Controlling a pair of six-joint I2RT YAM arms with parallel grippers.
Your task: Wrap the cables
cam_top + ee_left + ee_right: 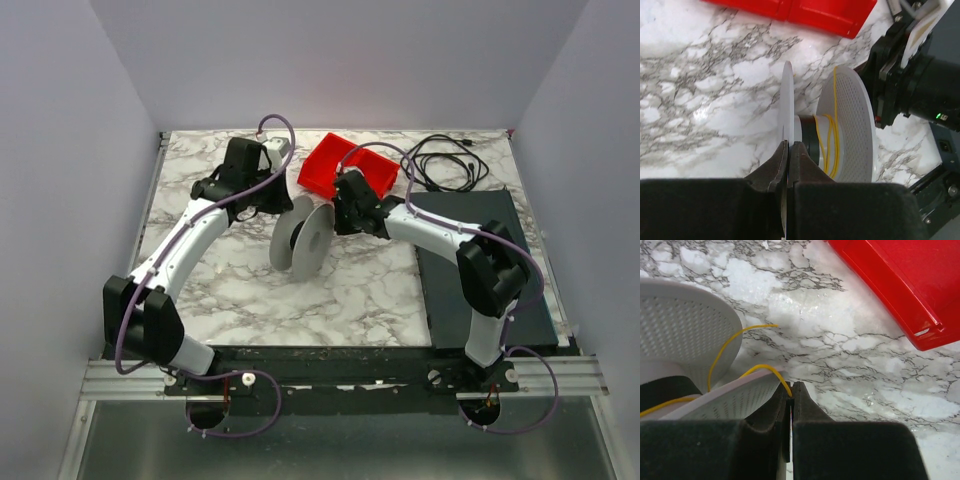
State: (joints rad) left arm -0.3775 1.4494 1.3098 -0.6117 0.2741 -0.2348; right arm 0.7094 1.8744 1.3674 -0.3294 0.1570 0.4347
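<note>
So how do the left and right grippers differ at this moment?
The left gripper is shut on a flange edge of the white spool; the right gripper pinches the thin yellow wire. From above, the left gripper is left of the spool, the right gripper right of it. Both are closed at the spool.

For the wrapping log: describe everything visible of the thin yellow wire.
The yellow wire is hair-fine, smooth and glossy. A few loose turns circle the dark hub of the white spool, close to its perforated flange, with one strand climbing that flange's face. In the right wrist view a stretch arcs over a flange rim into the shut right gripper, which pinches it; a free end curves out beside it. The left gripper clamps the spool's other flange, not the wire.
</note>
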